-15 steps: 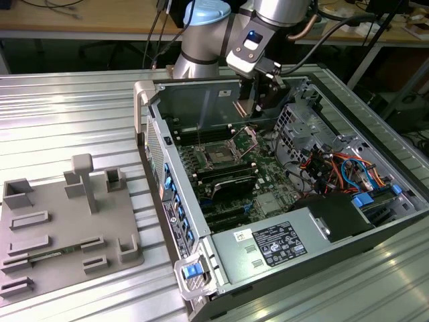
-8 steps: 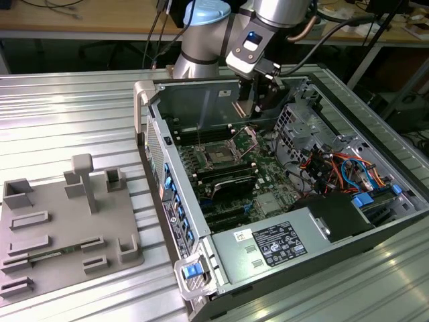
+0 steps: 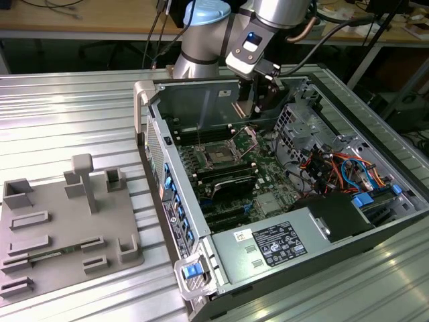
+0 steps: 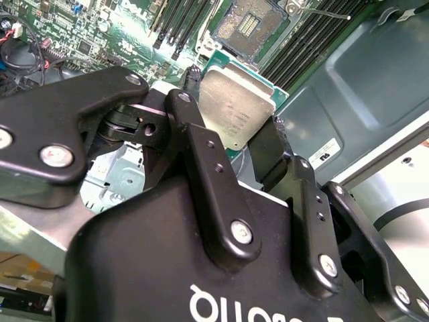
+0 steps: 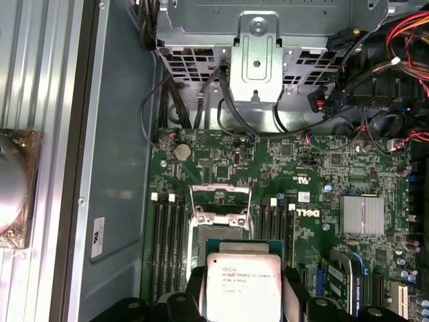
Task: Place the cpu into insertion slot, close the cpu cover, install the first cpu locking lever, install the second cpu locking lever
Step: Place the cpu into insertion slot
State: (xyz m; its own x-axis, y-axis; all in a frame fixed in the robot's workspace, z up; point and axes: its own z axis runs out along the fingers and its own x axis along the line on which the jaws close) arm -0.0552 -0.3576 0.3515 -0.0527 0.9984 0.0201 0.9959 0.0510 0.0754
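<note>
Two black fingers (image 4: 204, 161) are seen in the second wrist view pressed against opposite edges of the cpu (image 4: 234, 107), whose dull silver top is turned toward the camera. The gripper (image 4: 236, 131) is thus spread just to the chip's width, and nothing else is gripped. Beyond the chip the slot (image 4: 247, 23) is shown uncovered, its dark contact field exposed within a silvery rim, with long black memory slots (image 4: 315, 37) beside it. The cpu is held above the board and apart from the slot, not seated in it.

In the first wrist view the same grip is seen looking down on the board (image 5: 301, 161). The cpu (image 5: 242, 285) is flanked by a finger on each of two sides. The cover (image 5: 221, 216) is found standing open just beyond it, with green board visible through its cut-out centre. A ribbed silver heatsink (image 5: 362, 215) and a bundle of red and orange cables (image 5: 402, 27) are also given by this view.

The wider setting is supplied by the exterior view. The arm (image 3: 201, 40) is seen above an open computer case (image 3: 201, 100) laid on a ribbed metal surface (image 3: 67, 114). The gripper (image 3: 258, 107) is placed over the board inside the case, and the slot (image 3: 220, 155) lies near it, toward the exterior view's left. A grey moulded tray (image 3: 67, 228) is set well apart on the surface, at the exterior view's left.
</note>
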